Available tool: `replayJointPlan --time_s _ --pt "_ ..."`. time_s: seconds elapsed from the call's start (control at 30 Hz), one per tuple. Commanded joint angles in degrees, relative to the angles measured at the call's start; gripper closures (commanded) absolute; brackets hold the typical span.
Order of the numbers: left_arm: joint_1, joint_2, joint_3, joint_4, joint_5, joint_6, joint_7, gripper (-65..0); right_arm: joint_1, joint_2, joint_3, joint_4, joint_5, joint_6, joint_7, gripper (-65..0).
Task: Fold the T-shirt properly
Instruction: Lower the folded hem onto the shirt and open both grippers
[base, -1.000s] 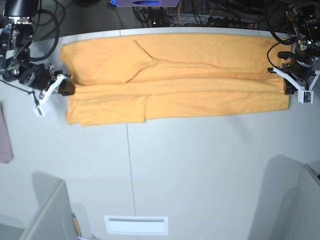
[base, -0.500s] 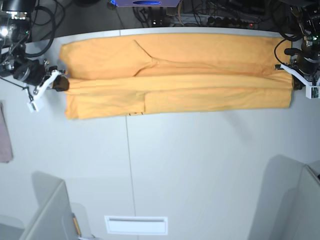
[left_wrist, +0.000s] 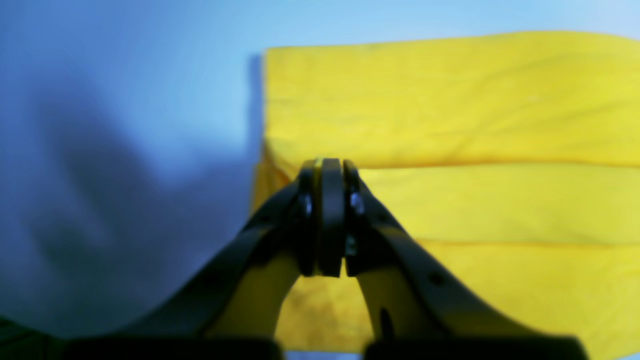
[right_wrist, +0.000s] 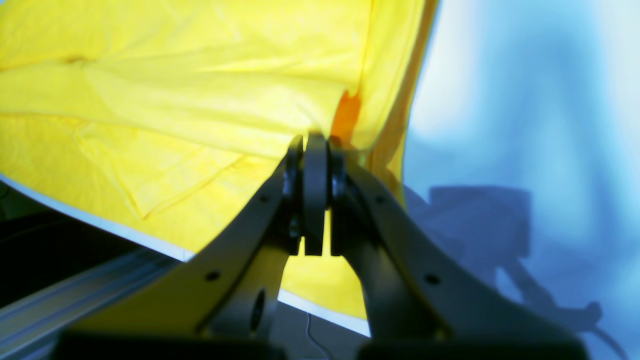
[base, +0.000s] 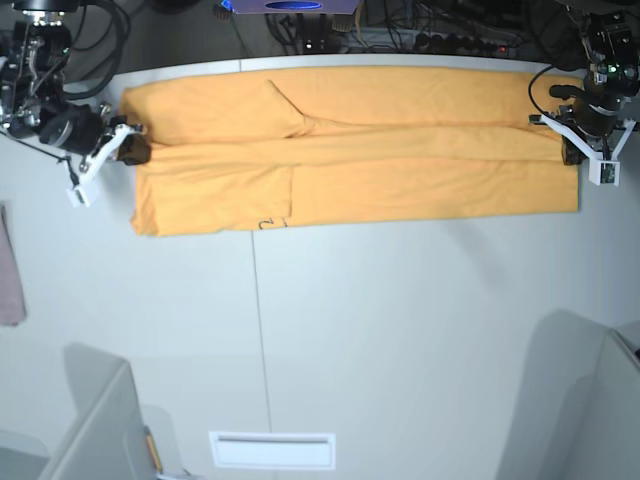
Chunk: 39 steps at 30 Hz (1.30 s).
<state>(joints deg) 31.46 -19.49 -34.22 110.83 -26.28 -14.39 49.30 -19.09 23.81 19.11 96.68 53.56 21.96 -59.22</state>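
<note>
The orange-yellow T-shirt (base: 400, 150) lies stretched flat along the far side of the white table (base: 400, 330), folded lengthwise into long bands. A bit of black print (base: 266, 222) shows at its near edge. My left gripper (base: 573, 153) is shut on the shirt's right end; in the left wrist view the gripper (left_wrist: 323, 167) pinches a thin edge of the T-shirt (left_wrist: 450, 100). My right gripper (base: 128, 150) is shut on the left end; in the right wrist view the gripper (right_wrist: 312, 142) tugs the T-shirt (right_wrist: 175, 75) into a taut crease.
A small pinkish cloth (base: 10, 265) lies at the table's left edge. A white slotted plate (base: 272, 450) sits near the front. Grey panels rise at the front left (base: 95, 420) and front right (base: 580, 400). Cables and devices (base: 400, 35) crowd behind the far edge.
Both grippers have moved toward the table's far edge with the shirt's ends pinched. The near edge followed, the far band narrowed, and the black print came into view.
</note>
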Motion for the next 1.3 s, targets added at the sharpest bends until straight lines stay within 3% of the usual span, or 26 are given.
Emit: replayJointPlan --time_s 0.0,0.57,0.6,0.7,0.83,0.93,1.03,1.07,1.13,1.17,1.2,1.27 --pt "0.14 -0.87 -0.38 0.78 0.04 0.55 -0.99 0.0 0.41 1.02 0.45 0.59 0.81 0.33 1.07 0.0" --pt "0.14 -0.95 -0.90 0.52 0.13 0.63 -0.99 0.0 0.41 1.02 1.06 0.50 0.81 -0.02 -1.22 0.0" --pt "0.14 -0.95 -0.90 0.52 0.13 0.63 -0.99 0.0 0.32 1.02 1.06 0.50 0.81 -0.02 -1.04 -4.7" --pt "0.14 -1.04 -0.99 0.52 0.13 0.63 -0.99 -20.9 -0.03 1.11 2.73 0.94 0.81 -0.02 -1.04 -19.5" --pt "-0.12 -1.22 -1.08 0.87 0.04 0.63 -0.99 -40.6 -0.73 1.02 6.16 3.05 0.81 -0.02 -1.13 -21.6" --pt "-0.65 -0.87 -1.17 0.95 -0.49 0.63 -0.99 -44.6 0.15 1.02 6.07 4.37 0.81 -0.02 -1.04 -21.5" --pt "-4.69 1.33 -0.73 0.52 0.04 0.63 -0.99 -40.5 4.98 0.93 5.02 3.14 0.81 -0.02 -1.31 -19.4" --pt "-5.92 2.30 -0.90 0.34 0.22 0.72 -0.99 -35.7 6.30 0.93 3.44 2.26 0.81 -0.02 -1.31 -16.1" --pt "-8.21 3.27 -0.55 -0.36 2.06 0.72 -0.99 -20.2 9.91 1.37 0.27 -0.64 0.81 -0.02 -1.31 -4.8" --pt "-9.18 3.62 -0.55 -0.72 3.65 0.72 -0.99 -9.9 11.58 1.37 -1.49 -2.57 0.81 -0.02 -1.22 0.0" --pt "-10.14 3.88 -0.46 -1.24 5.49 0.72 -0.99 0.0 13.25 1.20 -2.89 -4.60 0.81 -0.02 -0.95 0.0" --pt "-11.73 5.29 -0.46 -1.86 9.10 0.63 -0.99 0.0 16.67 1.02 -4.92 -9.34 0.81 -0.11 -0.87 0.0"
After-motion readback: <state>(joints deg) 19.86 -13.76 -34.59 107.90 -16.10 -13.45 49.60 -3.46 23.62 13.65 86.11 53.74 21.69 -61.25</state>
